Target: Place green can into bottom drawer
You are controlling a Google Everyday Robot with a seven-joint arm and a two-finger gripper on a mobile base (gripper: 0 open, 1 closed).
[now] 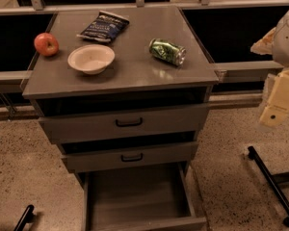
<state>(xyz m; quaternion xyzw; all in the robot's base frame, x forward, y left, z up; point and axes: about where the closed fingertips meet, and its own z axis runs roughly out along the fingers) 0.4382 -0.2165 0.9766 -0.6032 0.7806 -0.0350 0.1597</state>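
Grey three-drawer cabinet [86,125], seen from the front and above. The green can [167,51] lies on its side on the right part of the counter [135,76], apart from the white bowl [91,58], the red apple [46,44] and the dark blue chip bag [103,26]. The bottom drawer [135,196] stands pulled out below the two handled drawers. The end effector [278,102] hangs at the view's right edge, well clear of the cabinet; it is open.

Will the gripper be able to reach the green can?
Probably yes: the green can lies alone near the right edge of the cabinet top, and the gripper hangs off that side.
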